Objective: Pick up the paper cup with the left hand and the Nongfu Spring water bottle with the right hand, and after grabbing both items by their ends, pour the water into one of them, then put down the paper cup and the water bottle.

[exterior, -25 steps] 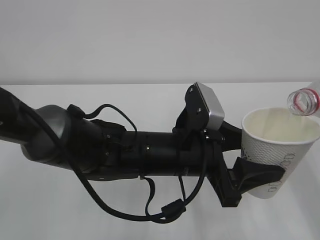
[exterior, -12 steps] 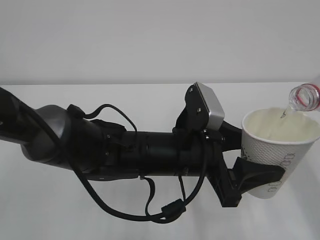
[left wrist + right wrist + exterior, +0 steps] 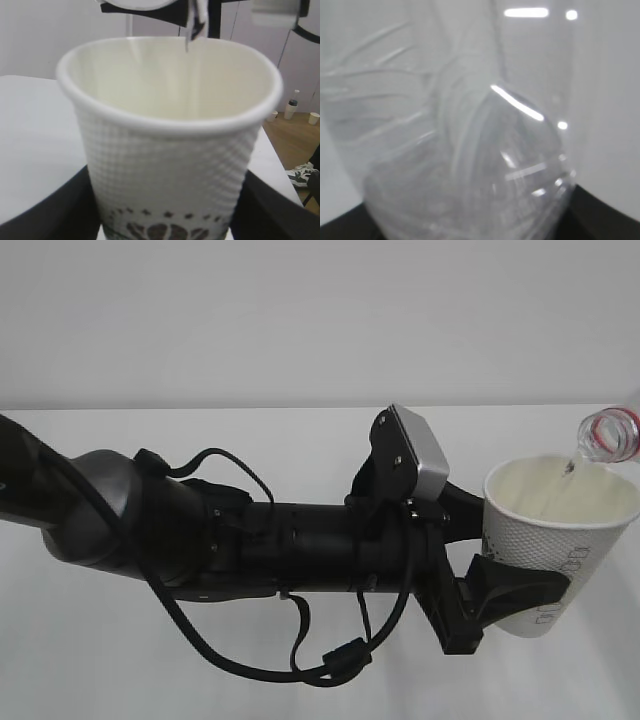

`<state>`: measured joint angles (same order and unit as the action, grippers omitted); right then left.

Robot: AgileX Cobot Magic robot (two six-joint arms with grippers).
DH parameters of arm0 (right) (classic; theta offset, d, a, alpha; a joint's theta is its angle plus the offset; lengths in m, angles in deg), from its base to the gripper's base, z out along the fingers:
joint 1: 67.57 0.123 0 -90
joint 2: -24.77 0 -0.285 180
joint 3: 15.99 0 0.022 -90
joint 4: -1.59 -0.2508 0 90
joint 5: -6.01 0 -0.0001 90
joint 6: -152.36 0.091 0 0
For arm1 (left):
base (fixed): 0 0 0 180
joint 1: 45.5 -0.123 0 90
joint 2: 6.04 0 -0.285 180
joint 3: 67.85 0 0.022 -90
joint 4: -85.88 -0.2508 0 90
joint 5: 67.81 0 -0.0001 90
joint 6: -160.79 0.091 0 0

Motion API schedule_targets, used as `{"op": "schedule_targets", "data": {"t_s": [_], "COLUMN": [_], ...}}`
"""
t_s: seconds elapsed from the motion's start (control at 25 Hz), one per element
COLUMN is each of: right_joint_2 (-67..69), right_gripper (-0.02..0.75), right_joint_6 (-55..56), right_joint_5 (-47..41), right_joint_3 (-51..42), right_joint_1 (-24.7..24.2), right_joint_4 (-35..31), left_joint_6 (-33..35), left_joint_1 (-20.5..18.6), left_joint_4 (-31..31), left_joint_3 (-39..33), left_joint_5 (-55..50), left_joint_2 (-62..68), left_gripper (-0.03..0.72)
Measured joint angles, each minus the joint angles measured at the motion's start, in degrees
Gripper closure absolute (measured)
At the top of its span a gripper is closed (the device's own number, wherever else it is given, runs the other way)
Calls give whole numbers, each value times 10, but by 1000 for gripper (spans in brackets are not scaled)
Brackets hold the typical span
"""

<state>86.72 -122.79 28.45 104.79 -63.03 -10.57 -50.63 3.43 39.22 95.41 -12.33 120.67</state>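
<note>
Pouring: my left gripper (image 3: 520,590) holds the paper cup (image 3: 555,540), my right grips the bottle (image 3: 610,435) at upper right; next, tip it upright.

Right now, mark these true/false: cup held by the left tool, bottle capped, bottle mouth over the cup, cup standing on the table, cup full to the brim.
1. The left tool holds the paper cup. True.
2. The Nongfu Spring water bottle is capped. False: its mouth is open, only the red neck ring shows.
3. The bottle mouth sits above the cup's rim. True.
4. The cup stands on the table. False: it is held up, clear of it.
5. The cup is full to the brim. False: its upper inside wall shows bare.
</note>
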Motion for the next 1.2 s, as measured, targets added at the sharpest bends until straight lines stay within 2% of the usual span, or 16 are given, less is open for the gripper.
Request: {"op": "schedule_targets", "data": {"t_s": [1.2], "right_joint_2": [0], "right_gripper": [288], "right_joint_6": [-6], "right_joint_5": [3], "right_joint_3": [0], "right_joint_1": [0], "right_joint_4": [0], "left_joint_6": [0], "left_joint_1": [0], "left_joint_4": [0], "left_joint_3": [0], "left_joint_5": [0], "left_joint_2": [0], "left_gripper": [178]}}
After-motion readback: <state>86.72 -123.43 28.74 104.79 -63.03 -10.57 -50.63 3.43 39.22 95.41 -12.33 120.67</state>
